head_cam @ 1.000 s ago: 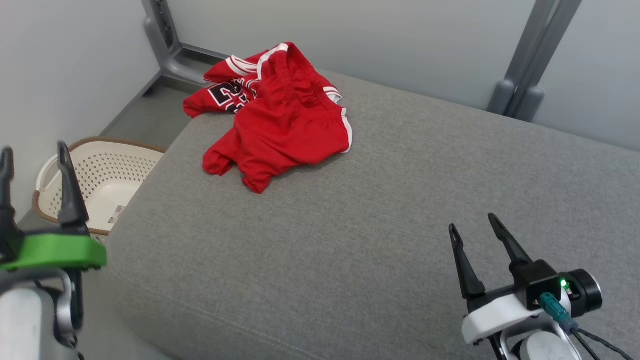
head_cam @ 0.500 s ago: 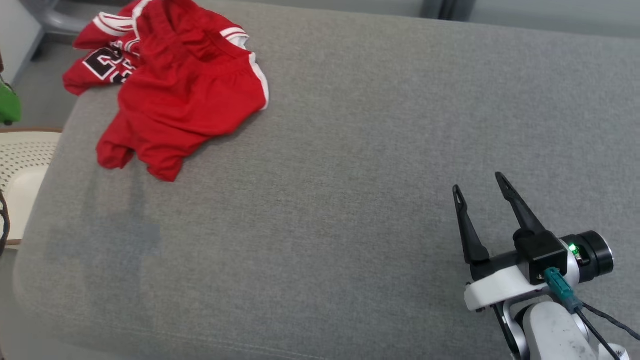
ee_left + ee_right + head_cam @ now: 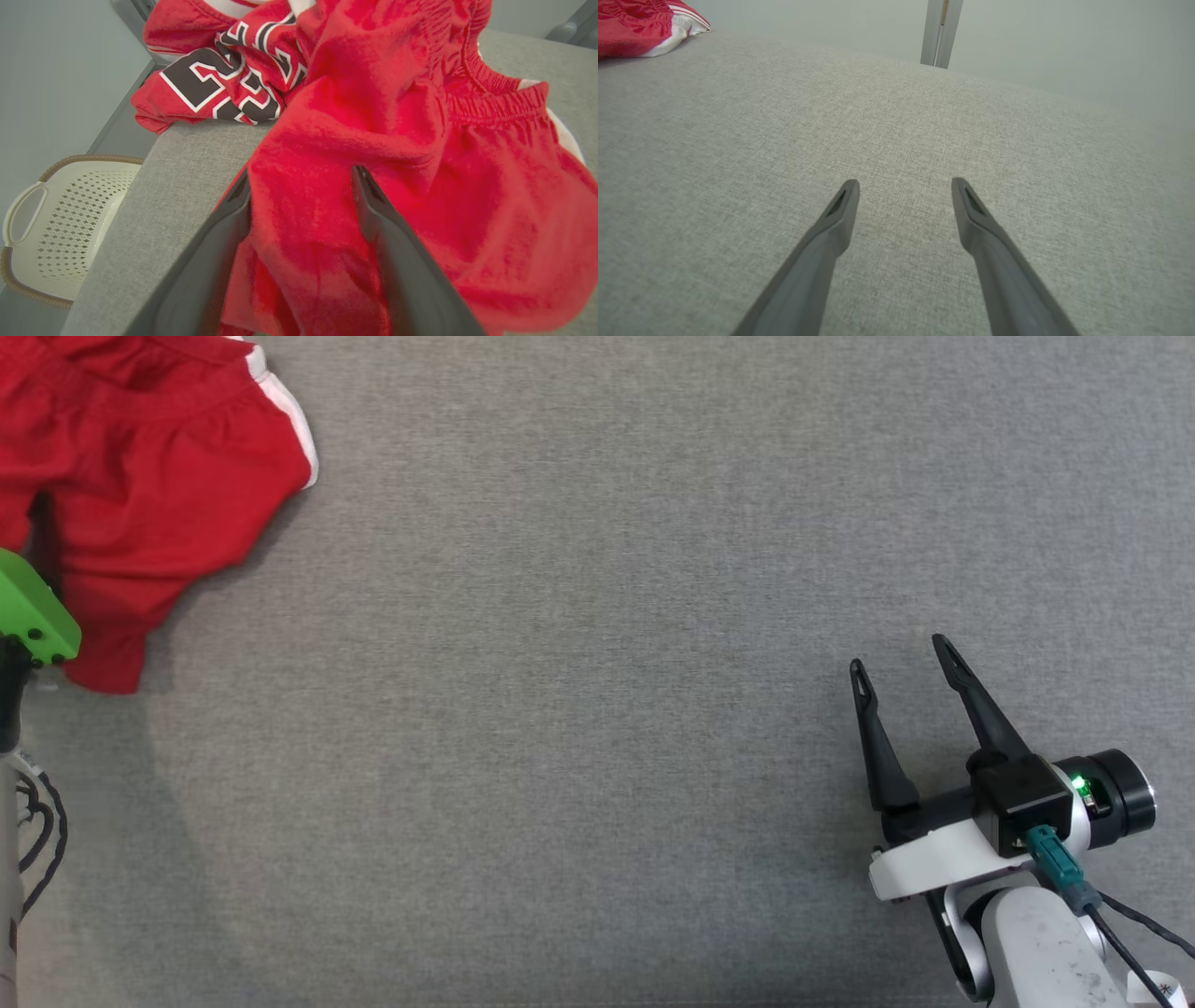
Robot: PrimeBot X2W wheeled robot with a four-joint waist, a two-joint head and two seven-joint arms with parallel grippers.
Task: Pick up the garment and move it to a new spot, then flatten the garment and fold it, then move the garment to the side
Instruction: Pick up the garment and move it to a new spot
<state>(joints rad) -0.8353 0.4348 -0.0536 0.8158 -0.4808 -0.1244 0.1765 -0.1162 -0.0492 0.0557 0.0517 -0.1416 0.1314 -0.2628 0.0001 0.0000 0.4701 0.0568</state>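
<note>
The left gripper (image 3: 301,175) stood with its two dark fingers spread wide and nothing clamped between them, poised right at the crumpled red garment (image 3: 373,116); whether the tips touched the cloth could not be told. The garment, white-trimmed and gathered at an elastic waistband, lay bunched near the far left corner of the grey cushion (image 3: 177,163). It lay against a second red piece bearing black-and-white numerals (image 3: 210,84), which reached past the cushion's edge. In the head view a green mount (image 3: 33,616) on the left arm showed at the left edge, in front of the red cloth. The right gripper (image 3: 898,655) hung well apart at the lower right, its jaws equally wide and empty over bare fabric. A cream perforated basket (image 3: 70,219) with a brown rim sat on the floor beside the cushion, and a grey post (image 3: 941,32) rose against the pale wall beyond.
</note>
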